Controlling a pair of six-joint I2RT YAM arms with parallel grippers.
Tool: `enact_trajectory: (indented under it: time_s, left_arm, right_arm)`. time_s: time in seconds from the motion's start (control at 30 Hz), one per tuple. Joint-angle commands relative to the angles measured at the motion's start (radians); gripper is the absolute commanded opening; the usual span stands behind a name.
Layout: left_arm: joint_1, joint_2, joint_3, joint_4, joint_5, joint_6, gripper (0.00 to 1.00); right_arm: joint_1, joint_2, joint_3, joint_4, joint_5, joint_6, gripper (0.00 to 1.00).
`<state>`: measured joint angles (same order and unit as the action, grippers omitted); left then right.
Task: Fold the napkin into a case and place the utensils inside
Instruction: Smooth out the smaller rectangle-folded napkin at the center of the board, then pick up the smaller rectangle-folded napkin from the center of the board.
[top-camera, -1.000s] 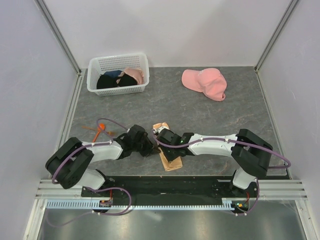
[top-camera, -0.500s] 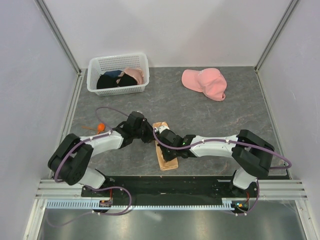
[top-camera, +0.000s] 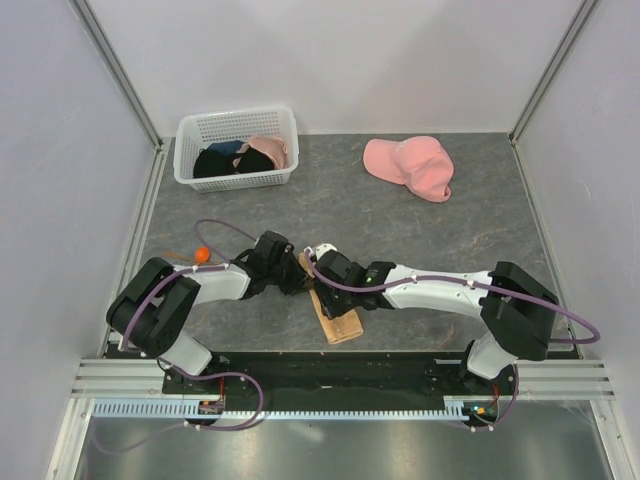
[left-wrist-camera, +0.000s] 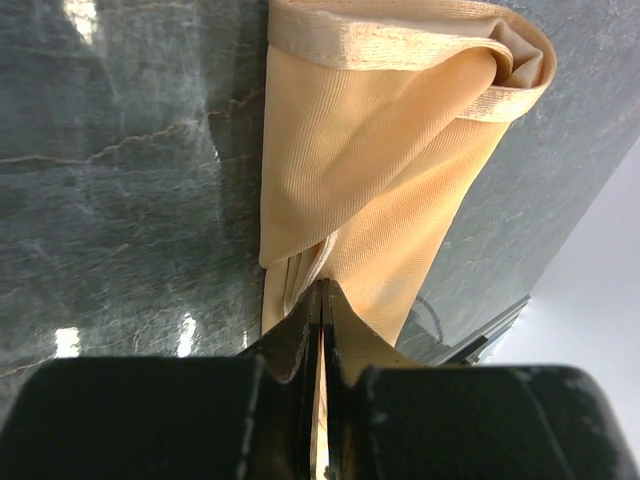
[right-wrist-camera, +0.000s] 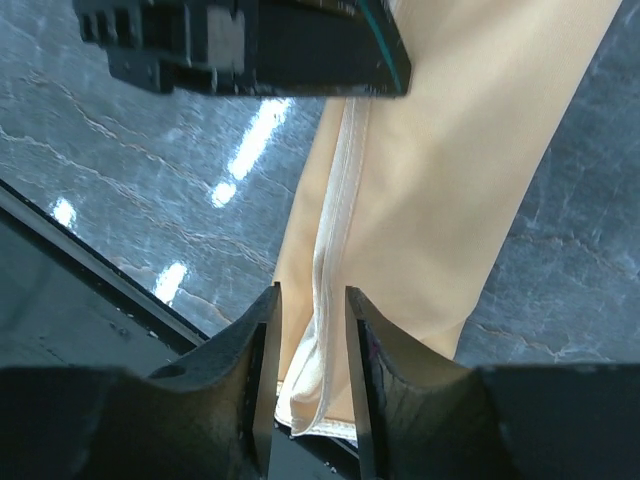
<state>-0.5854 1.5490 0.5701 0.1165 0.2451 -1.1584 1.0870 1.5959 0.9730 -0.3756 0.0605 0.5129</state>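
Note:
The napkin (top-camera: 338, 322) is a peach-tan cloth folded into a narrow strip, lying on the grey table between the arms near the front edge. My left gripper (top-camera: 296, 278) is shut on the strip's far end; in the left wrist view its jaws (left-wrist-camera: 322, 300) pinch the cloth (left-wrist-camera: 400, 180). My right gripper (top-camera: 322, 268) sits just right of it, jaws slightly apart astride the strip's hemmed edge (right-wrist-camera: 335, 300), not squeezing it (right-wrist-camera: 312, 300). The utensils lie behind the left arm: a spoon with an orange bowl (top-camera: 202, 254) and thin wooden pieces (top-camera: 178, 258).
A white basket (top-camera: 240, 180) of dark and pink clothes stands at the back left. A pink cap (top-camera: 410, 165) lies at the back right. The black base rail (top-camera: 330, 365) runs just below the napkin. The left arm's link (right-wrist-camera: 240, 40) crosses the top of the right wrist view.
Both grippers have shifted around the napkin's far end; the left one slid a little at about the same height. The napkin is now a straighter strip slanting toward the front edge.

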Motion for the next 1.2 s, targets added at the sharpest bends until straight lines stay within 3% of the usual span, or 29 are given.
enact_trajectory:
  time_s: [0.0, 0.2, 1.17]
  left_arm:
    - [0.004, -0.046, -0.052, 0.008, -0.017, 0.013, 0.07]
    - [0.004, -0.067, -0.07, 0.023, -0.013, -0.012, 0.06]
    - [0.004, -0.064, -0.093, 0.061, -0.003, -0.08, 0.06]
  right_arm:
    - [0.004, 0.018, 0.056, -0.025, 0.01, -0.03, 0.43]
    - [0.008, 0.071, 0.081, -0.029, 0.024, -0.051, 0.52]
    - [0.209, 0.239, 0.151, -0.147, 0.32, 0.032, 0.59]
